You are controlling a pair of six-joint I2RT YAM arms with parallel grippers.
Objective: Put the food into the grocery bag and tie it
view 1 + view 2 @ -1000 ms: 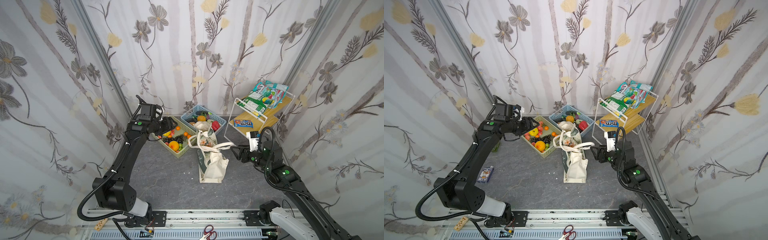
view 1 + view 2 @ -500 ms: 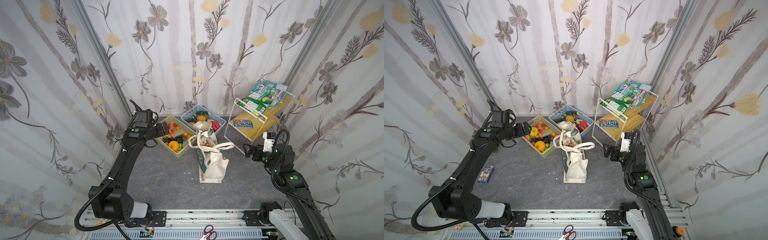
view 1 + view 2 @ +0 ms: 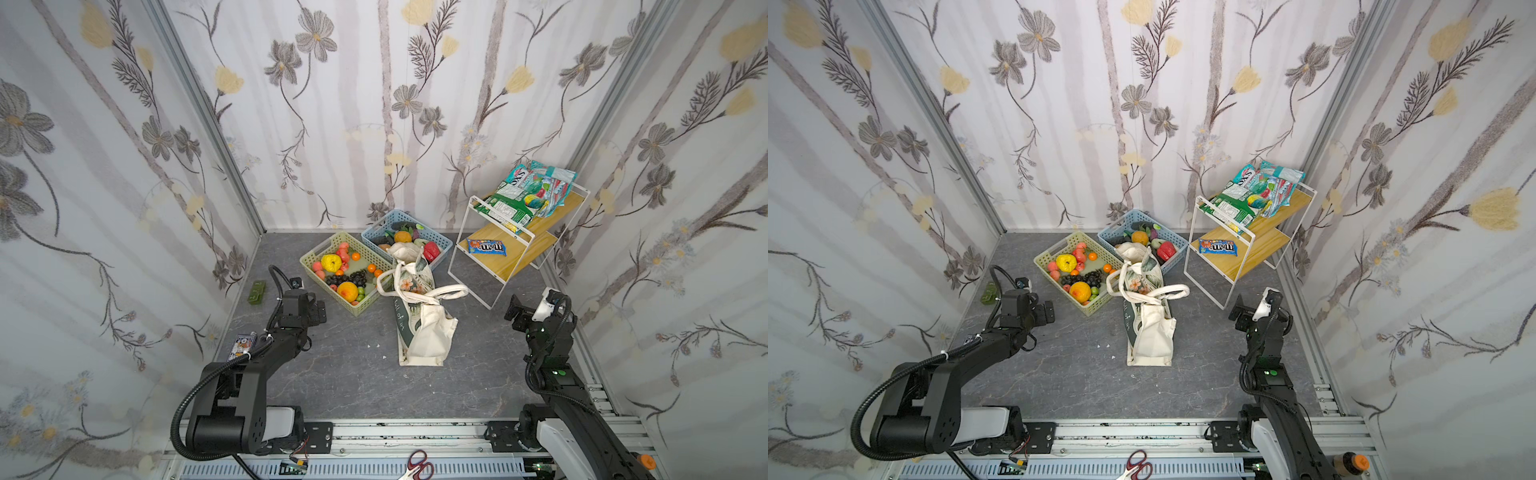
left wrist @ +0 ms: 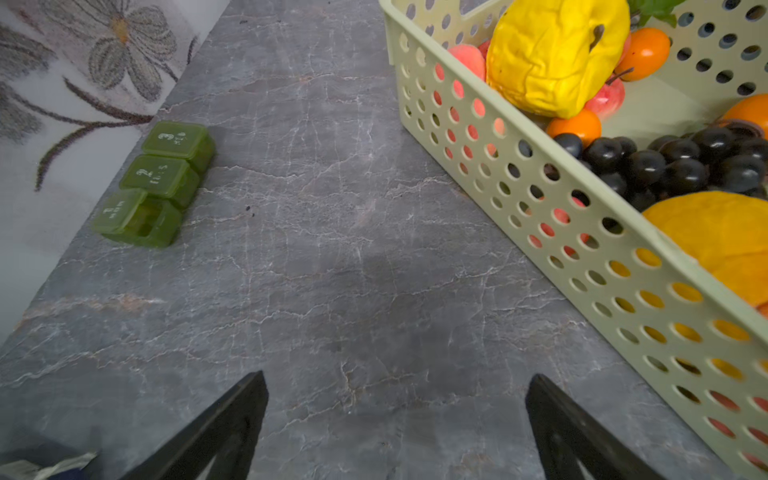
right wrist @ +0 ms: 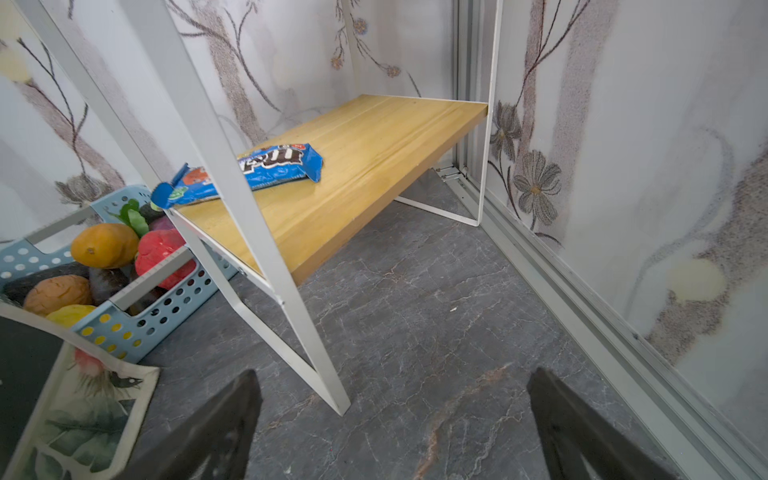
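Observation:
The grocery bag [image 3: 424,332] [image 3: 1152,332] lies on the grey floor in both top views, its white rope handles [image 3: 432,293] looped together at its mouth; a printed corner of the grocery bag [image 5: 83,407] shows in the right wrist view. Food fills the green basket [image 3: 311,266] [image 4: 519,174], including a yellow fruit [image 4: 552,58] and dark grapes [image 4: 673,166]. More food sits in the blue basket [image 3: 440,241] [image 5: 124,328]. My left gripper [image 3: 320,311] [image 4: 397,382] is open over bare floor, left of the bag. My right gripper [image 3: 515,311] [image 5: 395,380] is open near the rack's foot, to the right of the bag.
A white wire rack [image 3: 490,303] with wooden shelves stands at the back right, with a blue candy packet [image 3: 486,247] [image 5: 270,170] below and snack bags [image 3: 528,195] on top. A green pill box [image 3: 257,292] [image 4: 158,183] and a small card pack [image 3: 243,345] lie by the left wall. Scissors [image 3: 419,469] rest on the front rail.
Both arms have drawn back toward the front, away from the bag and baskets. Both grippers have widened to fully open. The bag has stayed where it lay.

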